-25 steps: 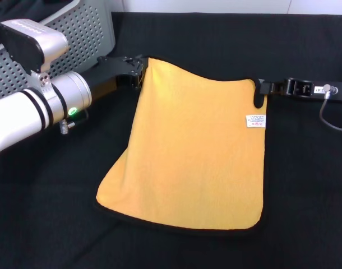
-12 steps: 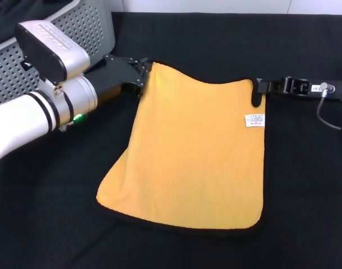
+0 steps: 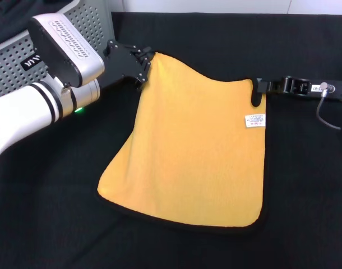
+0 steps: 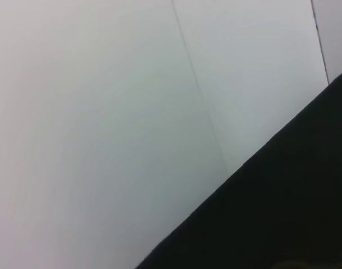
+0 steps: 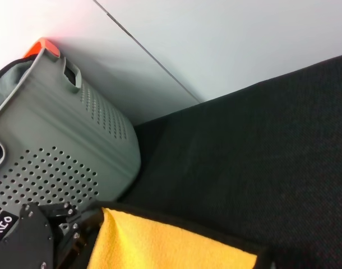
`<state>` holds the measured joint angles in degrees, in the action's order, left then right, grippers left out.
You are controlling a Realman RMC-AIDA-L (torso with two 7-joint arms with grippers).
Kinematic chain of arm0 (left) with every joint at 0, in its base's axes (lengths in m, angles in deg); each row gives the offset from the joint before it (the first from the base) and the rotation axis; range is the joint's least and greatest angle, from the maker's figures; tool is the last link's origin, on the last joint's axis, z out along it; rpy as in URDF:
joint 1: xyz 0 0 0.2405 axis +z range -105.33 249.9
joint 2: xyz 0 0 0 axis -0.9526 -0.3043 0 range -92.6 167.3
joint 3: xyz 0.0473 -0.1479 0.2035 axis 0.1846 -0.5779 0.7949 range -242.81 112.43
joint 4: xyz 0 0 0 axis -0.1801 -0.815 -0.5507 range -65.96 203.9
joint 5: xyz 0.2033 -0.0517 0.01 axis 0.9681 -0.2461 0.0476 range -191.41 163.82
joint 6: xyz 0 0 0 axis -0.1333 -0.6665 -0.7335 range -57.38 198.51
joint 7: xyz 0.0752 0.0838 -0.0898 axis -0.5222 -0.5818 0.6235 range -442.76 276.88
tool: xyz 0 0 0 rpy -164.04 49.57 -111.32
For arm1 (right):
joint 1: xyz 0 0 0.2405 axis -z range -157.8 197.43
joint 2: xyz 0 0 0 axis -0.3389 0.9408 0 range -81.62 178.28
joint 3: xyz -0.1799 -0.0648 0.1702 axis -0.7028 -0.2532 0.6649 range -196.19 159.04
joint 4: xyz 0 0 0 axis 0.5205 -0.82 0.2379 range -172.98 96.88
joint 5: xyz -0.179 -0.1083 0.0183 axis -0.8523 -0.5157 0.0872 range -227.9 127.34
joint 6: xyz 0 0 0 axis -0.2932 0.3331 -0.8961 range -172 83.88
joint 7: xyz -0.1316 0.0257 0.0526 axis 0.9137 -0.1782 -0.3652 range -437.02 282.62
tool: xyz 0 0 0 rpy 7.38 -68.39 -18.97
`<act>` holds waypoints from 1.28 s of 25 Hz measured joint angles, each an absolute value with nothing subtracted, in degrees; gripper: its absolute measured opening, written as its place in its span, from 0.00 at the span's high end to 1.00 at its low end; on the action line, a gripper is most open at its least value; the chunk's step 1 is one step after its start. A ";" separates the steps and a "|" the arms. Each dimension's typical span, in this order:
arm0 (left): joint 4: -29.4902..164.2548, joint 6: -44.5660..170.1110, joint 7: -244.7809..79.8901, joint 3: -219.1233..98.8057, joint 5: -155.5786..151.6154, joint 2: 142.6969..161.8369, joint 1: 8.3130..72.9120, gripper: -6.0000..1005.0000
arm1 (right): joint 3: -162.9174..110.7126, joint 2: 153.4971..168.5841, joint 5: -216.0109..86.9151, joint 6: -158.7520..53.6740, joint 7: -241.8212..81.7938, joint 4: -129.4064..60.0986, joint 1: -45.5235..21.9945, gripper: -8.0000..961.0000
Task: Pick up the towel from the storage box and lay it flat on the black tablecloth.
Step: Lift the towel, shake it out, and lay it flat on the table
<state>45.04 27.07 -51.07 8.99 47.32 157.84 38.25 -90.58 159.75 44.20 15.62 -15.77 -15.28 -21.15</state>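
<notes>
The left gripper (image 3: 144, 66), pinching the towel's (image 3: 196, 148) far left corner, has risen and tilted since a second ago, while the right gripper (image 3: 257, 92) stays clamped on the far right corner. One yellow-orange towel hangs between two grippers, its near edge resting on the black tablecloth (image 3: 42, 213). One storage box (image 3: 87, 25) stands behind the left arm.

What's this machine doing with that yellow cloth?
The robot is spreading a towel on the black tablecloth. Its left gripper pinches one far corner and its right gripper pinches the other, holding that edge slightly off the cloth. The near part already lies flat, yellow side up. The storage box it came from stands at the far left.
</notes>
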 joint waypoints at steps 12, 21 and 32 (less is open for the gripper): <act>45.38 33.84 -64.69 15.30 46.91 158.02 38.41 0.96 | -90.49 159.53 44.20 14.03 -17.22 -15.29 -21.46 0.91; 45.42 34.86 -70.66 16.17 45.10 158.11 38.07 0.96 | -90.71 159.55 42.77 11.39 -20.02 -15.60 -21.88 0.91; 46.86 35.21 -89.83 25.74 26.66 158.11 38.50 0.96 | -90.55 159.46 42.70 10.45 -20.72 -15.75 -21.50 0.91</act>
<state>46.86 35.21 -89.83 25.74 26.66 158.11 38.50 -90.55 159.46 42.70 10.45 -20.72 -15.75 -21.50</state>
